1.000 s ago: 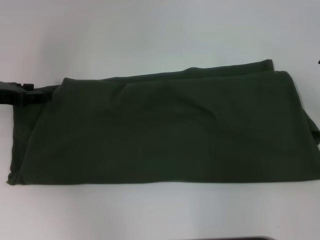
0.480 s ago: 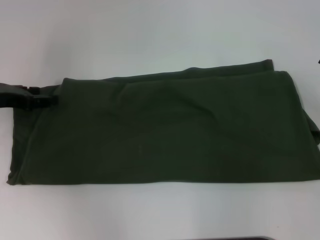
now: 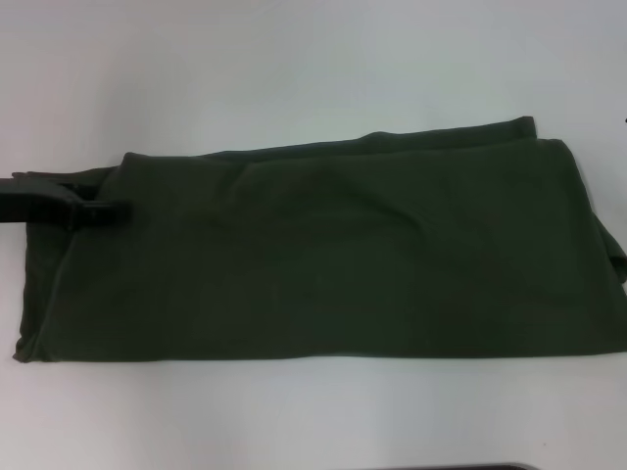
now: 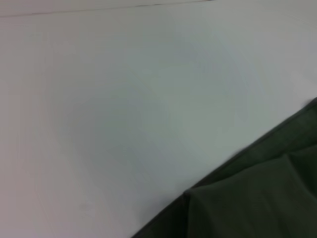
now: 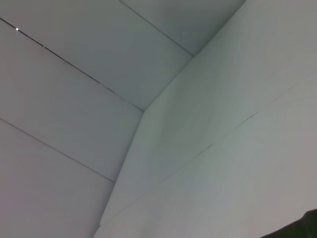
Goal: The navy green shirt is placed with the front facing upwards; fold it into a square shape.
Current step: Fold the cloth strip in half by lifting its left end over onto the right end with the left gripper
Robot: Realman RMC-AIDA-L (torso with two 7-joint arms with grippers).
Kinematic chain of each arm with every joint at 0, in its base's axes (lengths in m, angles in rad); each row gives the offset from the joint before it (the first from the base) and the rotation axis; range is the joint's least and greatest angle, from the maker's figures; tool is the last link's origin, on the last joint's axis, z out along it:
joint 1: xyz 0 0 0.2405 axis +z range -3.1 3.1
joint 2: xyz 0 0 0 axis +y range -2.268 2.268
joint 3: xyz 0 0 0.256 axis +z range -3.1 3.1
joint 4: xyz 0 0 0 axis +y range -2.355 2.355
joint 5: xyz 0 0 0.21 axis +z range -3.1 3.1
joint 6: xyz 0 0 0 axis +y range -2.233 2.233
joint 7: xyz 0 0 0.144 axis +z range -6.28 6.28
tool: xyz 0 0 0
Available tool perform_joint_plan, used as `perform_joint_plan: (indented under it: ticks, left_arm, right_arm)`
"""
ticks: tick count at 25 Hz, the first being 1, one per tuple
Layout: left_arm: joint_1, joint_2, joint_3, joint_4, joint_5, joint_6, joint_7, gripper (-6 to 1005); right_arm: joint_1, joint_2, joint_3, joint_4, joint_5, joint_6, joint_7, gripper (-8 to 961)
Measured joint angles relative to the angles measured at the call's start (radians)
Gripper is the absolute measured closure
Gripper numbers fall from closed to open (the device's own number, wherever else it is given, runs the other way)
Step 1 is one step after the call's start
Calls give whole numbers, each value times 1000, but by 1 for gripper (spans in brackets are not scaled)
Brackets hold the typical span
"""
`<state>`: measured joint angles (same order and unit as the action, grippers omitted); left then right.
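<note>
Item 1, the navy green shirt (image 3: 333, 255): you have it lying flat on the white table (image 3: 294, 69), folded into a long band running from your left to your right; plain dark green cloth faces up, with no print showing; its far edge shows 2 stacked layers near the right end; its right end runs out of the head view; its left end stops at a rounded near corner.

Item 2, the left gripper (image 3: 98, 212): you see it entering from the left edge of the head view, low over the shirt's far-left corner and overlapping the cloth there; its jaws are not closed on fabric, but whether they are spread cannot be told; the left wrist view shows only bare table and a layered shirt edge (image 4: 257, 198).

Item 3, the right gripper: you will not find it in the head view; the right wrist view shows pale panels and a sliver of dark cloth (image 5: 304, 225) at one corner.
</note>
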<state>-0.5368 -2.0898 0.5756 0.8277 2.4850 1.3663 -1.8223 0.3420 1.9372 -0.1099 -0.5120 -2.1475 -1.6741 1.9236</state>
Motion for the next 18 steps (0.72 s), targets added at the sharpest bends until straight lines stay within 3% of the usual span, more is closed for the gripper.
perform_joint_plan:
  ticks: [18]
  left_arm:
    - [-6, -19, 3, 26, -9, 107, 45, 375]
  right_arm:
    - [0, 0, 4, -2, 0, 12, 0, 141]
